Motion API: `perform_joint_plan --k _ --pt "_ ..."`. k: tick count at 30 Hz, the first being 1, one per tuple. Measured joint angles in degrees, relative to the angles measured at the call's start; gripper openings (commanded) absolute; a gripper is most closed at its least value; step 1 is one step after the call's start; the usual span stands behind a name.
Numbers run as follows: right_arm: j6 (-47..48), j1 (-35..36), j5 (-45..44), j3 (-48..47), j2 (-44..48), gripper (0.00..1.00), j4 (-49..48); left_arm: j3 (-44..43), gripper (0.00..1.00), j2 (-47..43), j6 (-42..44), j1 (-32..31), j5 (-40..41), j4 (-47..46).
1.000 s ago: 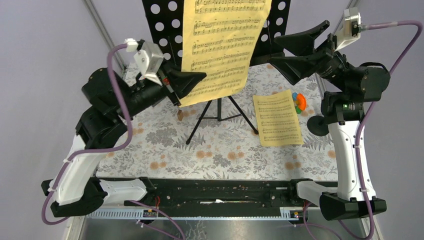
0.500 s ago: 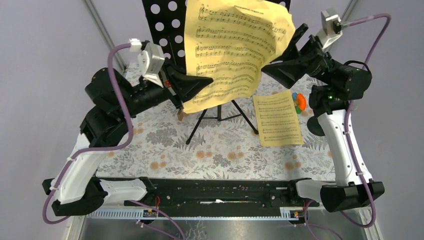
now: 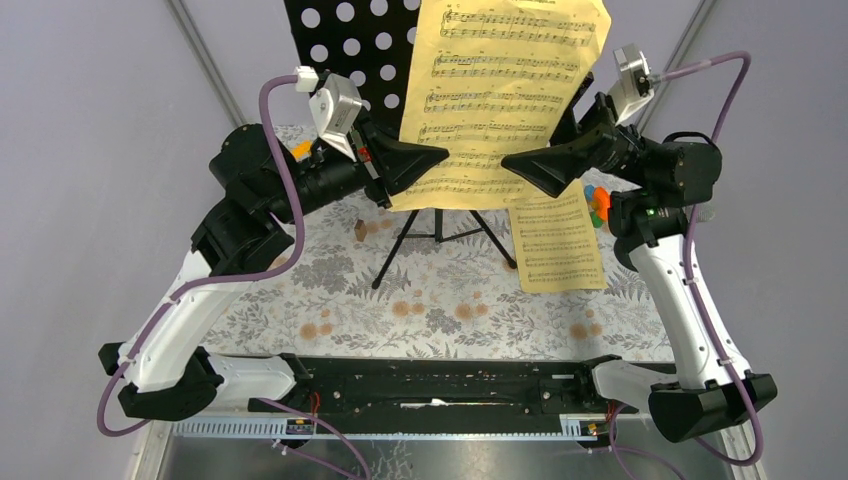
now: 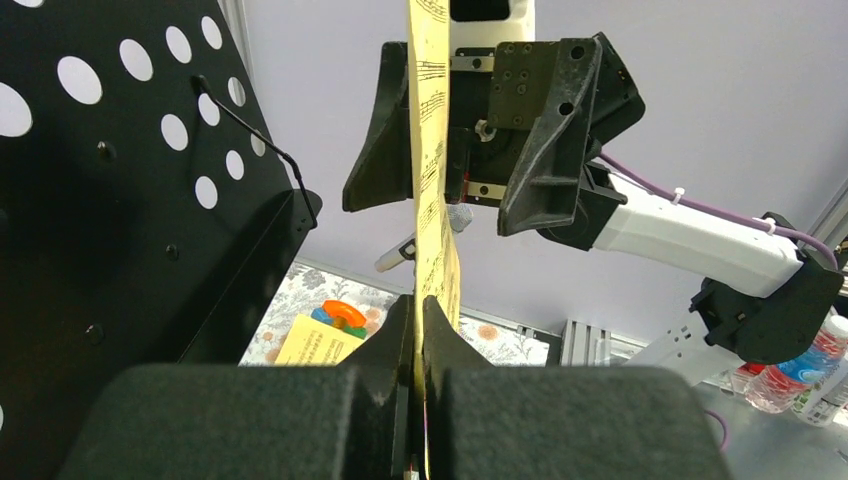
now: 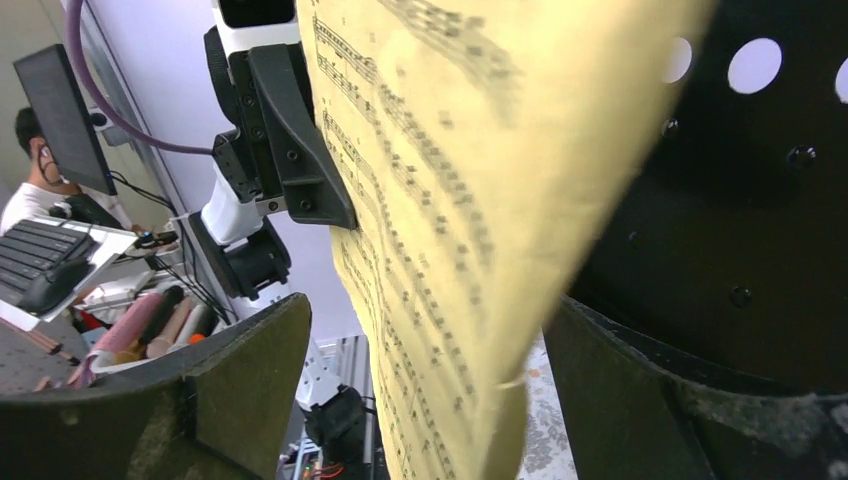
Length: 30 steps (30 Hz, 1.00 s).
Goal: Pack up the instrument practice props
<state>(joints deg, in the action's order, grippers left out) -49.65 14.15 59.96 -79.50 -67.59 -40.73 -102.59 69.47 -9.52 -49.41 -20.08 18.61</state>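
Observation:
My left gripper [image 3: 440,157] is shut on the lower left edge of a yellow sheet-music page [image 3: 505,90] and holds it upright in the air before the black perforated music rack [image 3: 345,50]. The rack's tripod legs [image 3: 437,235] stand on the table. My right gripper [image 3: 512,166] is open, one jaw on each side of the page's lower right edge, not touching it. In the left wrist view the page [image 4: 430,150] is edge-on in my closed left gripper [image 4: 420,305]. In the right wrist view the page [image 5: 450,220] hangs inside my right gripper [image 5: 430,400]. A second yellow page [image 3: 555,240] lies flat on the table.
The small orange-green-blue toy [image 3: 598,203] lies beside the flat page at the right. A small brown block [image 3: 359,230] sits left of the tripod. The flowered tablecloth [image 3: 440,300] covers the table. Water bottles [image 4: 800,375] stand off the table's side.
My left gripper has carried the page slightly to the right. My right gripper has swung in to the left and now straddles the page's right edge.

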Motion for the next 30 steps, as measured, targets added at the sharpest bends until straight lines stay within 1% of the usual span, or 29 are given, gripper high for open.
perform_joint_plan --k 3,7,11,17,25,30 --pt "2.2 0.0 -0.9 0.0 1.0 0.76 1.2 0.2 0.0 -0.1 0.0 0.0 0.1 -0.3" --pt "2.0 0.0 -2.3 0.0 1.4 0.68 0.5 1.1 0.0 -0.5 0.0 0.0 0.1 -0.4" --pt "-0.9 0.0 -3.9 0.0 1.2 0.61 -3.0 1.1 0.0 -0.5 0.0 0.0 0.3 -0.4" --pt "-2.7 0.0 -5.9 0.0 1.5 0.43 -5.5 1.5 0.0 -1.2 0.2 0.0 0.8 -0.2" --pt "-2.6 0.0 -7.0 0.4 2.7 0.33 -4.9 1.5 0.0 -2.6 1.0 0.0 1.5 0.3" --pt "-2.6 0.0 -7.1 0.4 2.9 0.25 -4.8 2.0 0.0 -3.4 1.2 0.0 2.3 1.1"
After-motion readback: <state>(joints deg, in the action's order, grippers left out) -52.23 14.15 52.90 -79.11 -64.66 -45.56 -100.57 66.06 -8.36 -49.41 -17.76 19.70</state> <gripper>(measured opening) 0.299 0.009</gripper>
